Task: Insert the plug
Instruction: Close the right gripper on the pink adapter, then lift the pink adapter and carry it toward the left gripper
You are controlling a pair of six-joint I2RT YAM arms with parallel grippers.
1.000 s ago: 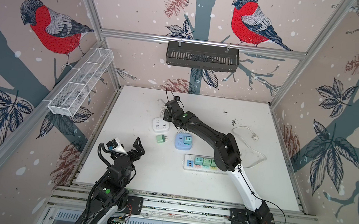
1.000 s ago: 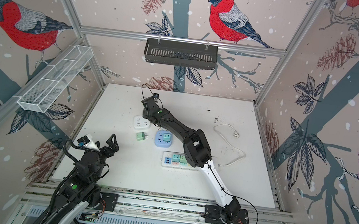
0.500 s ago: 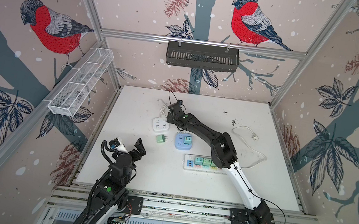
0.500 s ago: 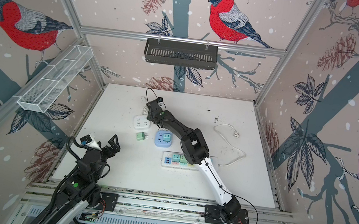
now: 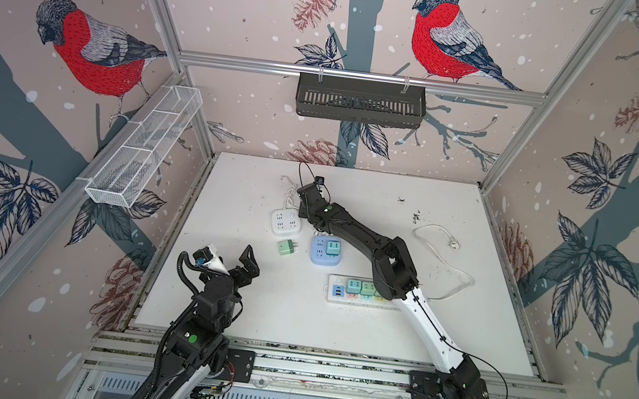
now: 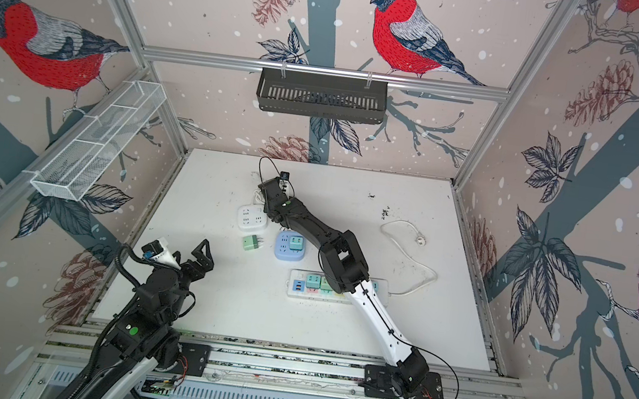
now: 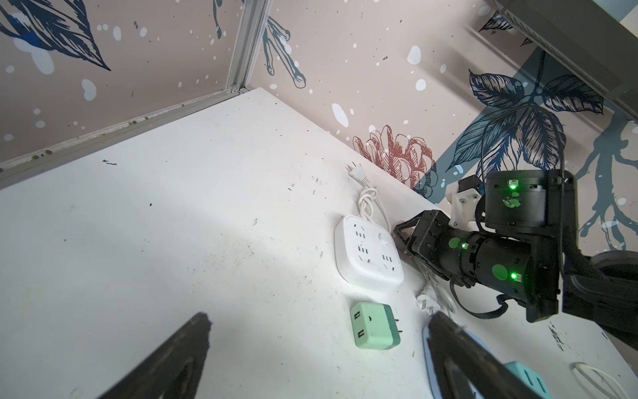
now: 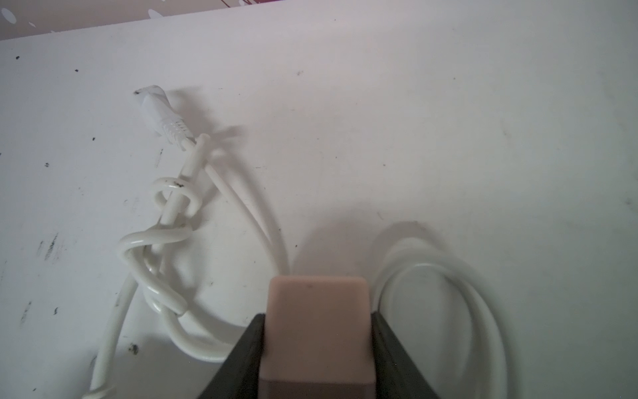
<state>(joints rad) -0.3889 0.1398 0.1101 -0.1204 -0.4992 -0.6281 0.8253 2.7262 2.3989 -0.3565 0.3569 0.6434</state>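
white table [image 5: 285, 317] bears tangled cord [image 8: 152, 241]; right jaws pinch pink plug [image 8: 317, 324]

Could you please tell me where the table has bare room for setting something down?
Widest bare stretch: the near table between long power strip and front rail. Also free: far right corner beyond the white cable. Crowded: the middle, where white socket, green adapter, blue socket and right arm cluster.

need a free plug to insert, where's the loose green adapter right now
In both top views the green adapter lies on the table left of centre, just nearer the robot than the white socket block and left of the blue socket cube.
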